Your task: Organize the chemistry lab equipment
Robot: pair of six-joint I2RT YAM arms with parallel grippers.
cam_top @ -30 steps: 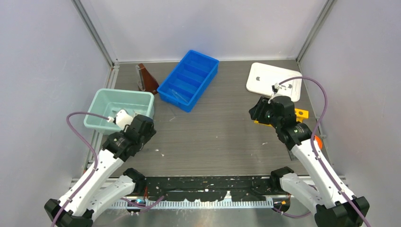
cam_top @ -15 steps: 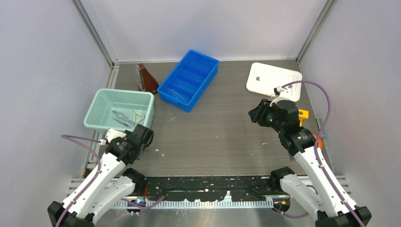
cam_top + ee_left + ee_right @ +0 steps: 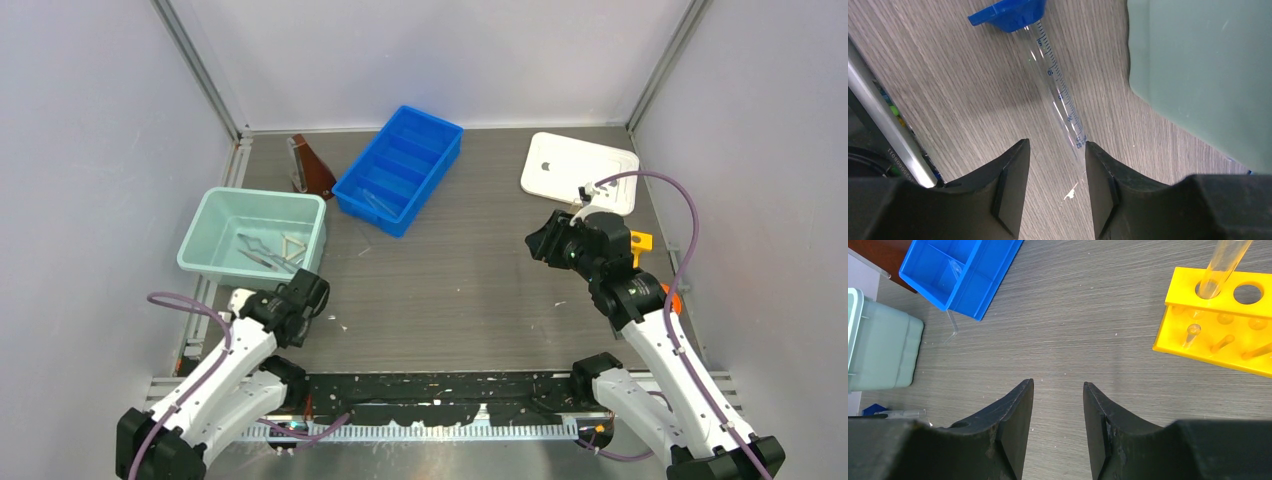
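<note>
A clear graduated tube [image 3: 1055,85] with a blue end [image 3: 1008,12] lies on the table beside the teal bin [image 3: 1208,75]. My left gripper [image 3: 1056,145] is open low over the tube's near end, its right finger close to the glass. In the top view the left gripper [image 3: 312,300] is by the teal bin's [image 3: 215,215] front corner. Silver tongs [image 3: 258,252] and a white triangle [image 3: 292,248] lie in the bin. My right gripper [image 3: 1058,385] is open and empty over bare table, left of the yellow rack [image 3: 1218,340], which holds a clear tube [image 3: 1223,265].
A blue divided tray [image 3: 400,168] stands at the back middle, with a clear glass piece [image 3: 951,325] on the table beside it. A white lid [image 3: 578,170] lies at the back right. A brown object [image 3: 312,168] stands left of the blue tray.
My left arm has pulled back from over the teal bin and dropped low by its front corner, uncovering the tongs and triangle. My right gripper has stayed almost still.
</note>
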